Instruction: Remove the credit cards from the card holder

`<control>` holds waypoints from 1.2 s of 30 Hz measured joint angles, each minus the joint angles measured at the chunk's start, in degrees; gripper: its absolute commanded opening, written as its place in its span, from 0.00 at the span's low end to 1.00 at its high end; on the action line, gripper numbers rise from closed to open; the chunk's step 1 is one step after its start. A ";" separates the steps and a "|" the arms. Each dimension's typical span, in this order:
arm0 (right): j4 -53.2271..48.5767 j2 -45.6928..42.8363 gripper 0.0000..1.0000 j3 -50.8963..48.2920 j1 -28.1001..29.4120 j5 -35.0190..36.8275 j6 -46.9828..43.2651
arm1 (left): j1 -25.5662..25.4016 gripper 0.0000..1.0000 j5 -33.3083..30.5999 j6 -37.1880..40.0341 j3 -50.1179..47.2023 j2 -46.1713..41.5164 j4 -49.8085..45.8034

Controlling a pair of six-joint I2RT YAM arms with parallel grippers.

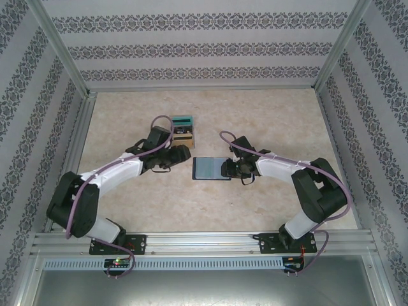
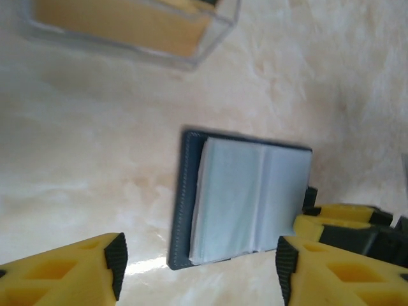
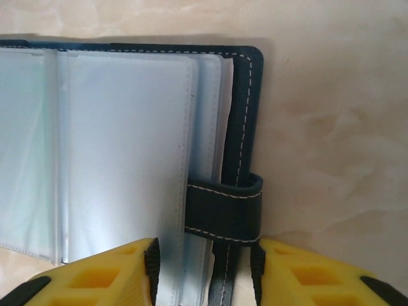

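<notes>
You've got a beige marbled table (image 1: 268, 121): open navy card holder (image 1: 207, 168) at center, teal-topped tan box (image 1: 183, 131) just behind.

The right gripper (image 1: 229, 169) covers one end of the card holder (image 1: 207, 168).

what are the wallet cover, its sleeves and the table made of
Cover: dark navy leather or a faux kind, matte, with pale stitching along the edge and across the strap. Sleeves: thin clear plastic, slightly frosted and glossy, with pressed seams. Table: beige marbled surface, smooth with a soft sheen; stone or printed laminate, hard to tell.
</notes>
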 measured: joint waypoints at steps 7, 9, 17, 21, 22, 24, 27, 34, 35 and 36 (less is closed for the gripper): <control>0.59 0.63 0.34 0.28 0.50 -0.07 -0.02 | -4.52 0.55 2.58 -1.86 0.74 8.44 2.51; 0.63 0.63 0.34 0.28 0.50 -0.07 0.00 | -4.90 0.55 3.21 -1.86 1.42 9.68 2.60; 0.83 0.63 0.34 0.28 0.50 -0.07 0.00 | -5.57 0.55 4.39 -1.81 3.41 11.87 3.41; 0.98 0.68 0.34 0.28 0.50 -0.07 0.00 | -5.60 0.55 5.11 -1.81 3.87 12.72 3.63; 0.98 0.70 0.34 0.28 0.50 -0.07 0.00 | -5.60 0.55 5.29 -1.81 3.96 13.22 3.65; 0.96 0.70 0.34 0.28 0.50 -0.07 0.00 | -5.64 0.55 5.35 -1.81 4.13 14.14 3.69; 0.98 0.74 0.34 0.28 0.50 -0.07 0.00 | -5.75 0.55 5.40 -1.81 4.35 15.15 3.78; 0.98 0.74 0.34 0.28 0.50 -0.04 0.04 | -6.62 0.55 7.37 -1.81 4.83 15.45 5.31; 0.98 0.74 0.34 0.28 0.50 -0.07 0.07 | -6.78 0.55 7.80 -1.81 4.87 15.52 5.77; 0.96 0.74 0.34 0.28 0.50 -0.07 0.11 | -6.99 0.55 8.17 -1.79 4.92 15.54 6.16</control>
